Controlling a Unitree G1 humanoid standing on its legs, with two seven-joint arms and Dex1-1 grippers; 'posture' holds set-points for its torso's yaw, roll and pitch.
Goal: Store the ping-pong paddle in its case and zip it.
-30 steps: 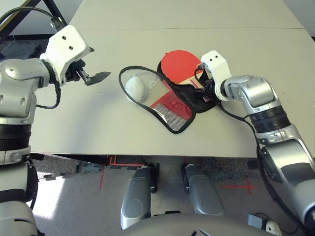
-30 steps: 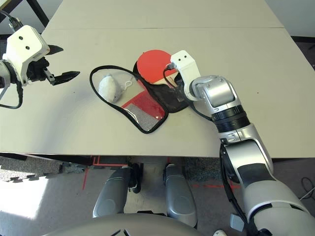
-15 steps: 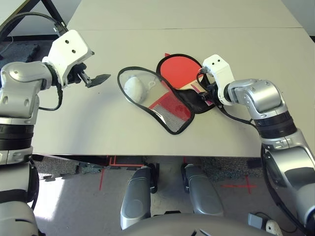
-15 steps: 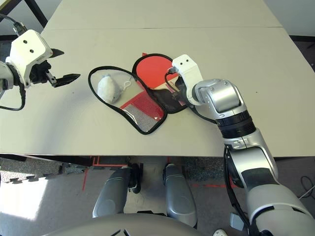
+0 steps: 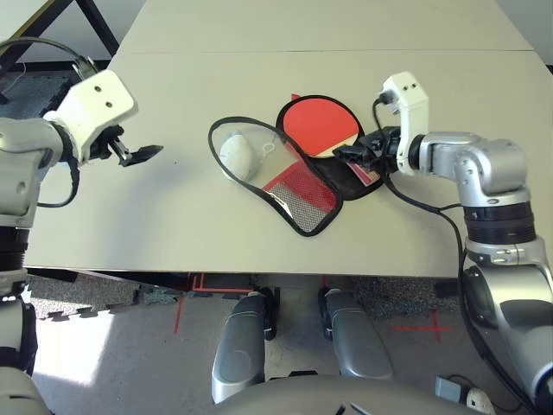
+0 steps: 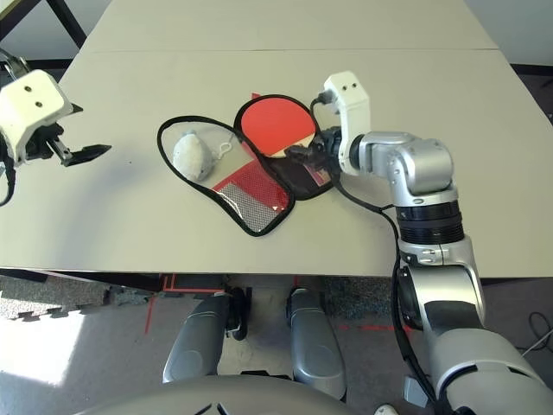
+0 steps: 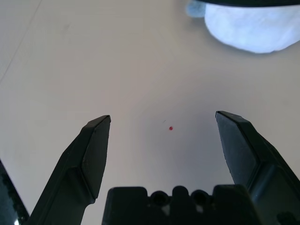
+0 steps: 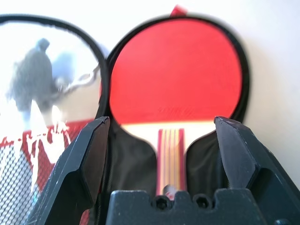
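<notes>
From the left eye view, the case (image 5: 298, 177) lies open on the tabletop (image 5: 259, 69), its two halves spread like a book. The paddle (image 5: 321, 128) rests in the half farther from the robot's left arm, its red blade ringed by the black zip edging and its handle pointing toward the right gripper (image 5: 350, 155). The other half lies beside it, mesh pocket up, with a pale object under its raised rounded end. The right gripper hangs just at the handle end of the case, placed, it seems, to let the paddle lie seated in the lining. The left gripper (image 5: 138, 155) hovers well apart from the case, over bare tabletop, holding nothing.

The right eye view shows the same layout: the paddle in its half, the object under the flap that must fold over. That object would likely stay on the table when the flap folds over; the fold and the zip are not yet done.

In the left wrist view, the left gripper's fingers (image 7: 93, 150) stand wide apart above the tabletop, with the object's edge beyond them; the arm looks parked, leaving the case free.

In the right wrist view, the right gripper's fingers (image 8: 89, 159) are spread wide to either side of the paddle handle without touching it. The blade sits fully inside the zip outline, so the paddle appears stored and released.
</notes>
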